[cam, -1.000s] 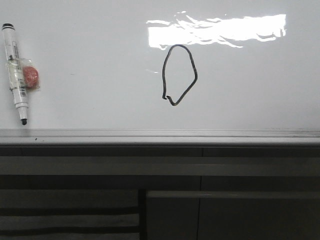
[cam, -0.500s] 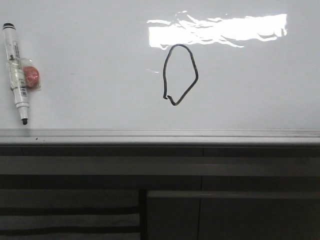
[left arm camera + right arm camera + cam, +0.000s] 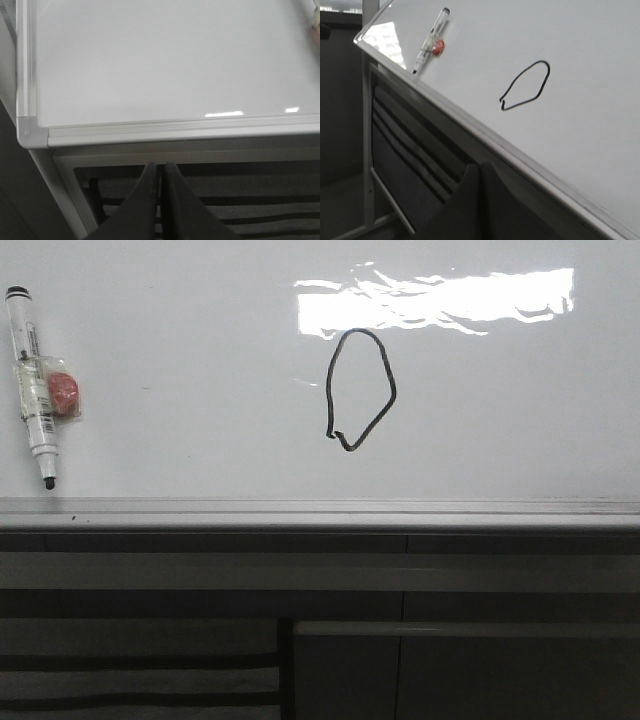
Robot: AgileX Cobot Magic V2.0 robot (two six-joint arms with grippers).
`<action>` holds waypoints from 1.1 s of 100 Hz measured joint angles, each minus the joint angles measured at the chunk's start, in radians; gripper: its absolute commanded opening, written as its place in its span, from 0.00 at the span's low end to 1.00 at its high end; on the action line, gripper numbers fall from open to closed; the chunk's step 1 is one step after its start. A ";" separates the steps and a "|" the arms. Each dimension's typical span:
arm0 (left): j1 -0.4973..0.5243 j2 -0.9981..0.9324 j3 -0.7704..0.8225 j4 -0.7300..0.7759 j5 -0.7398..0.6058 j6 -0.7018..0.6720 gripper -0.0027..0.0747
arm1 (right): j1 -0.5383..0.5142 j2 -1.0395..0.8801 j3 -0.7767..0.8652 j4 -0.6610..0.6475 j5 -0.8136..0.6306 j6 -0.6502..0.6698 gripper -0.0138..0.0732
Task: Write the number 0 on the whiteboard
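Number 0 [image 3: 360, 390]: lopsided black loop on whiteboard [image 3: 180, 360] | both tools pressed closed, empty

Whiteboard [image 3: 180, 360] glossy, smooth, glare-streaked; its bottom rail [image 3: 320, 512] brushed grey metal; my gripper [image 3: 161, 200] fingers matt black

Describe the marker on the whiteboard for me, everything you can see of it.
The marker is a slim white pen with dark print along its barrel, a dark end at the top and a black tip pointing down. It hangs nearly upright, slightly tilted, at the far left of the whiteboard, its tip just above the rail. A clear wrap holds a red round piece, perhaps a magnet, against its right side. No gripper touches it. The right wrist view shows it too.
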 measured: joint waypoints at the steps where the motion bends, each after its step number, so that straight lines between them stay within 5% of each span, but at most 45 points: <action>1: 0.000 0.000 0.000 0.000 0.000 0.000 0.01 | 0.000 0.000 0.000 0.000 0.004 0.000 0.07; 42: 0.000 0.000 0.000 0.002 0.000 0.000 0.01 | -0.069 0.000 0.000 0.000 0.170 0.000 0.07; 66: 0.000 0.000 0.000 0.004 0.000 0.000 0.01 | -0.351 -0.042 0.000 0.000 0.295 0.002 0.07; 110: 0.000 0.000 0.000 0.004 0.000 0.000 0.01 | -0.889 -0.130 0.000 0.000 0.302 0.189 0.07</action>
